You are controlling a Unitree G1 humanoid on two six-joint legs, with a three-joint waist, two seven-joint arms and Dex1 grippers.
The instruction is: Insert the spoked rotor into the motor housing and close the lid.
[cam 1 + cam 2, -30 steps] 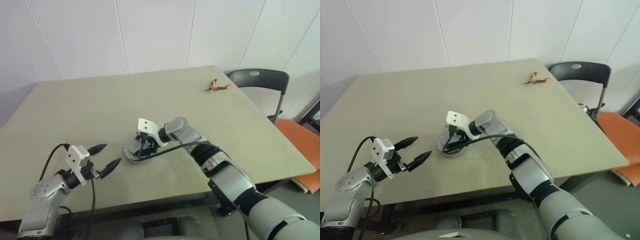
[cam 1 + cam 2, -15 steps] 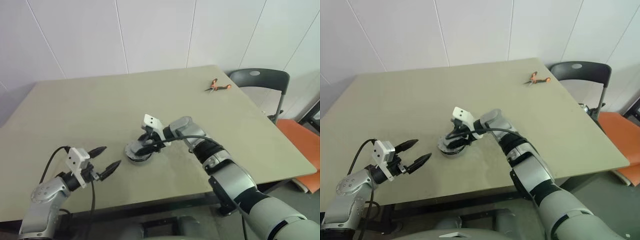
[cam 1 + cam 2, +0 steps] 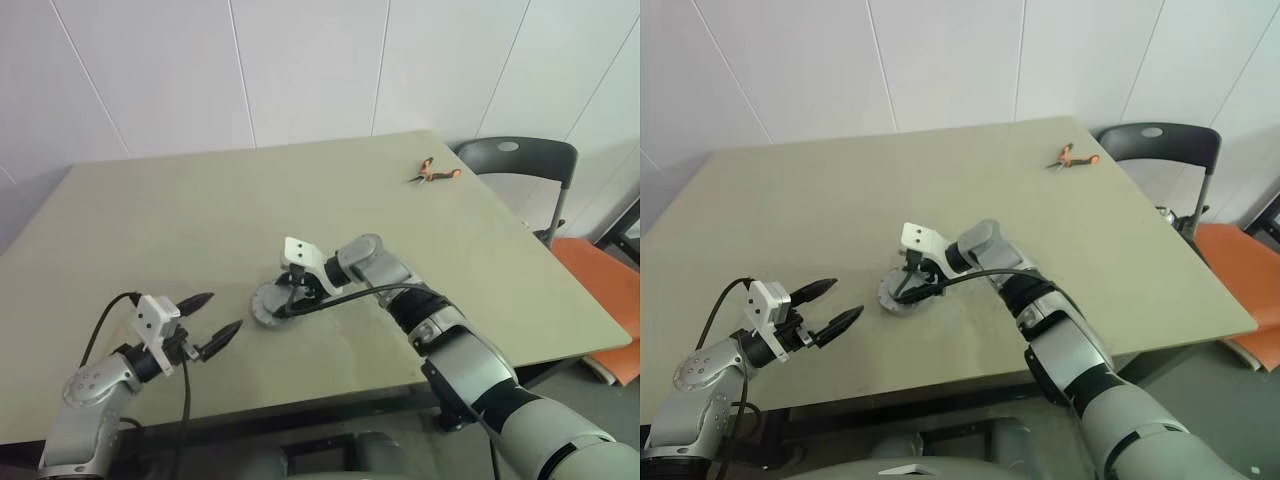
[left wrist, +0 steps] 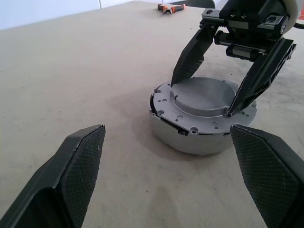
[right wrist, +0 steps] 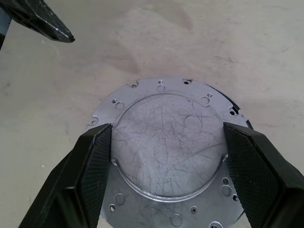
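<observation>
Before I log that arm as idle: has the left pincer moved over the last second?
No. The left pincer hangs open at the same spot above the table, no nearer its front edge or the pliers.

Scratched matt grey metal lid (image 5: 168, 142); textured black fingers (image 4: 78, 161).

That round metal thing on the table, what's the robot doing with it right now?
The right gripper has its two black fingers on either side of the raised centre of the lid, which lies on top of the motor housing on the table. The lid looks slightly off-centre, with a dark gap on one side. The left gripper hangs open beside it, holding nothing. A small pair of pliers lies at the far corner.
</observation>
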